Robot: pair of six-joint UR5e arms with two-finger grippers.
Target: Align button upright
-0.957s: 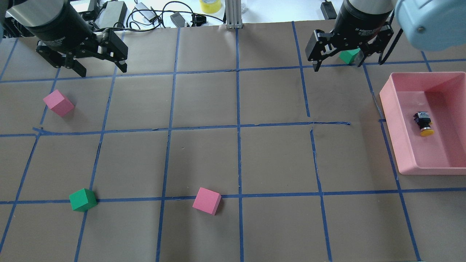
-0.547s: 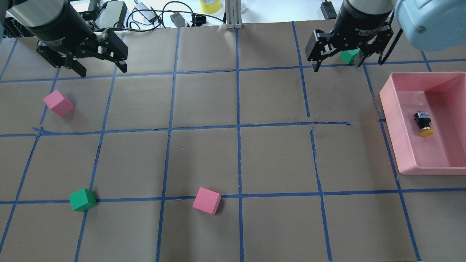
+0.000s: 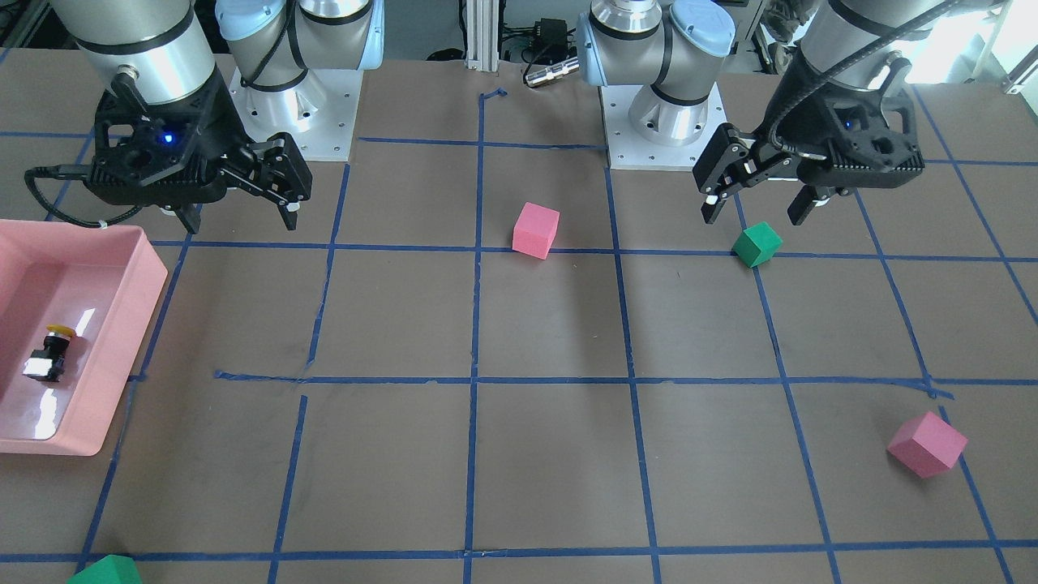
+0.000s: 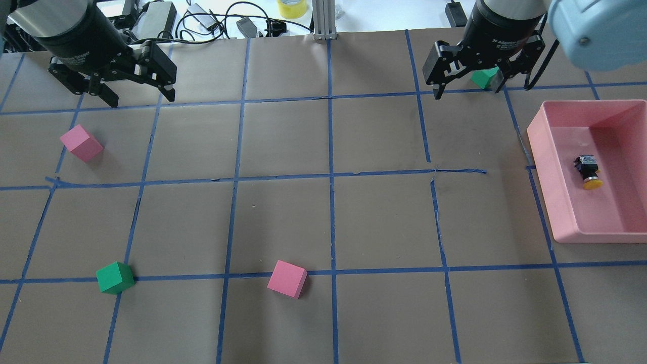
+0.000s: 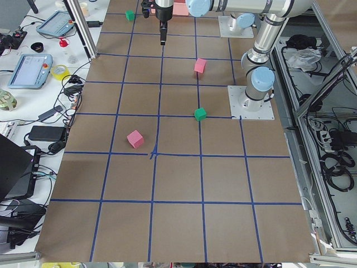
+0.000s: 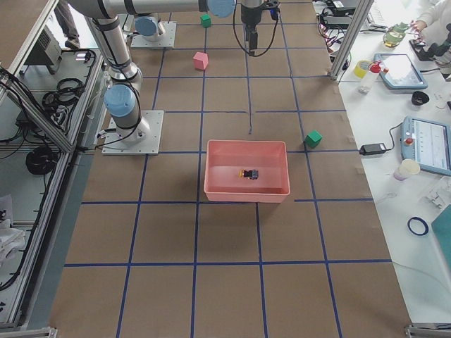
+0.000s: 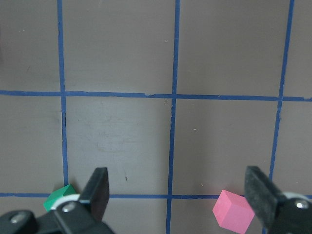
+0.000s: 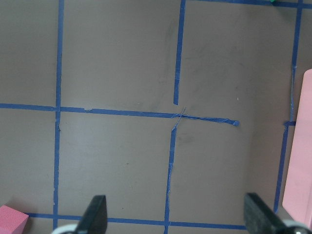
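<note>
Cubes come first: a green cube (image 4: 115, 277) and a pink cube (image 4: 287, 279) on the brown desk (image 4: 384, 222). Farther on, at the right, the button (image 4: 588, 173) lies on its side inside the pink tray (image 4: 546, 167), yellow cap toward the near wall. Beyond, the left hand (image 4: 142, 98) and right hand (image 4: 468, 92) hang above the desk, well apart from each other, both spread wide and empty.

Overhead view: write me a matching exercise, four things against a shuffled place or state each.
Things:
1 button
2 pink tray
3 left gripper
4 blue tape

Place or state:
A jaws open, holding nothing
B lying on its side
C laid out as a grid
D on the robot's right side

Pairs: 1-B, 2-D, 3-A, 4-C
</note>
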